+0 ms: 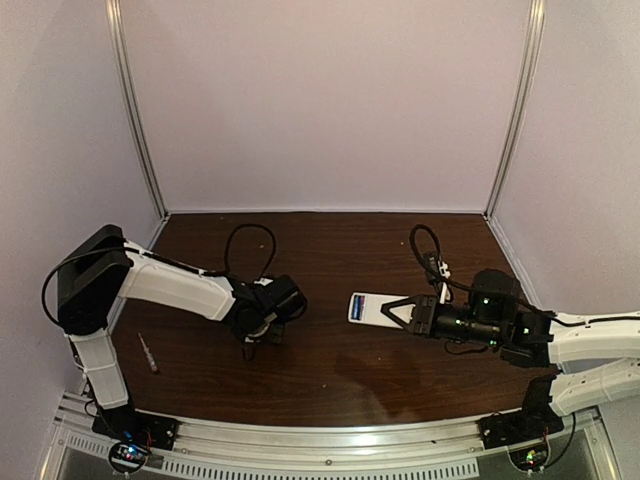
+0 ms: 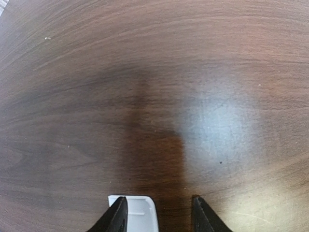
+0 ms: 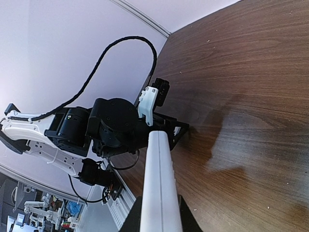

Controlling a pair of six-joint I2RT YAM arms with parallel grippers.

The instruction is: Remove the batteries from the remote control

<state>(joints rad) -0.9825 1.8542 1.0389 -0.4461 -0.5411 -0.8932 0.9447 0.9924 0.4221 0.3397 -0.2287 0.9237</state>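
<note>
Overhead view: the right gripper [image 1: 388, 312] is clamped on one end of the remote control [image 1: 365, 307], right of centre in the frame and seemingly held just above the worktop [image 1: 330, 250]. The free end of the handset points left and shows a blue strip, which suggests an open battery bay. The left gripper [image 1: 262, 335] points down at the worktop left of centre, well apart from the handset. A thin pale tool [image 1: 147, 353] lies at lower left, untouched. The batteries are visible here as that blue strip. Left wrist view: the fingers [image 2: 115, 217] stand moderately apart and grip nothing. A small white plastic piece [image 2: 140, 212], probably the bay cover, lies on the worktop at the bottom edge, partly under one finger. Right wrist view: the handset runs up from the bottom centre, seen edge-on and pinched between the jaws. Neither battery is visible. Assessment: the cover appears to be off and set down. The cells are still in the bay, so extraction counts as outstanding. No brand, label or legible writing is visible in any view.
</note>
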